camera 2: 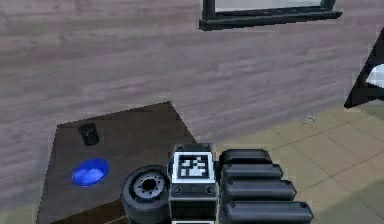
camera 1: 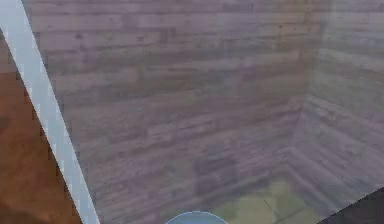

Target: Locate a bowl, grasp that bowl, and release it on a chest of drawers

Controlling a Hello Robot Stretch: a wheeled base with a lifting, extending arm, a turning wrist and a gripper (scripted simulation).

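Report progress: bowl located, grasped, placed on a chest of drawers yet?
Done: a blue round thing, likely the bowl, lies on the dark table. In hand: gripper is near it; can't tell if it holds anything. Left: grasp, carry, release on a chest of drawers.

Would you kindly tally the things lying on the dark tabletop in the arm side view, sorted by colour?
Blue: 1, a round bowl-like thing
Dark: 1, a small cup-like thing
Total: 2, both on the dark tabletop
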